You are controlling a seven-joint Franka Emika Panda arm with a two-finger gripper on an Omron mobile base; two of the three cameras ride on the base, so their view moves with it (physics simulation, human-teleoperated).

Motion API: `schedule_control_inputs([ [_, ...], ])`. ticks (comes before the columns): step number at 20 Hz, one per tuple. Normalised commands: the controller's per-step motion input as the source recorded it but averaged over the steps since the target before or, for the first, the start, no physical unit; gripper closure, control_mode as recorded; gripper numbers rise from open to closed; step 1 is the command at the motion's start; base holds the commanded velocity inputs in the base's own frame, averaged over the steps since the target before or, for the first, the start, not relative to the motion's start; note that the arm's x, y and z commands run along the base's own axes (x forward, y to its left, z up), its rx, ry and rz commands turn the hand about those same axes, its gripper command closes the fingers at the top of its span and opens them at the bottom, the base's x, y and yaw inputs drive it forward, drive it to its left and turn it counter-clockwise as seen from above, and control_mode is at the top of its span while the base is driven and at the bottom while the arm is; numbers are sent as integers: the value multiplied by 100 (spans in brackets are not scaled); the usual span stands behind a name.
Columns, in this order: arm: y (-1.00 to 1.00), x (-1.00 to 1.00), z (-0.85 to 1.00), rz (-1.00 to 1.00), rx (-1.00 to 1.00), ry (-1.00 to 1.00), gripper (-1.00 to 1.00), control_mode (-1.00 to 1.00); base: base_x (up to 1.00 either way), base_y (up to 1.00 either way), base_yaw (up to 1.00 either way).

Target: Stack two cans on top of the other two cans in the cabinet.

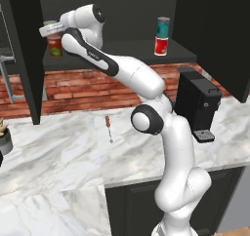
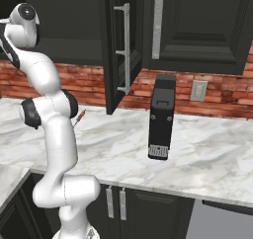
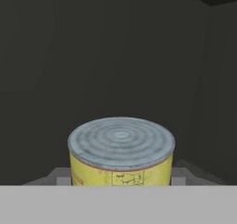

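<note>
The arm point(image 1: 168, 132) is glossy white, built of rounded, tube-like segments. Dark grey to black round caps sit at its joints, and a black band runs along the upper link, bearing small pale lettering too small to read. The lowest segment swells into a bulbous white base.

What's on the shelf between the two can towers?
Nothing else. In the left base view, the cabinet shelf is bare between the pink can tower and the teal can tower; the robot's arm hides part.
</note>
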Motion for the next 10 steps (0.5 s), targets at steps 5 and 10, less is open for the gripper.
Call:
schedule_control_inputs([
  [5, 0, 0, -20, 0, 0, 0, 100, -100, 0, 0, 0],
  [10, 0, 0, -19, 0, 0, 0, 100, -100, 0, 0, 0],
])
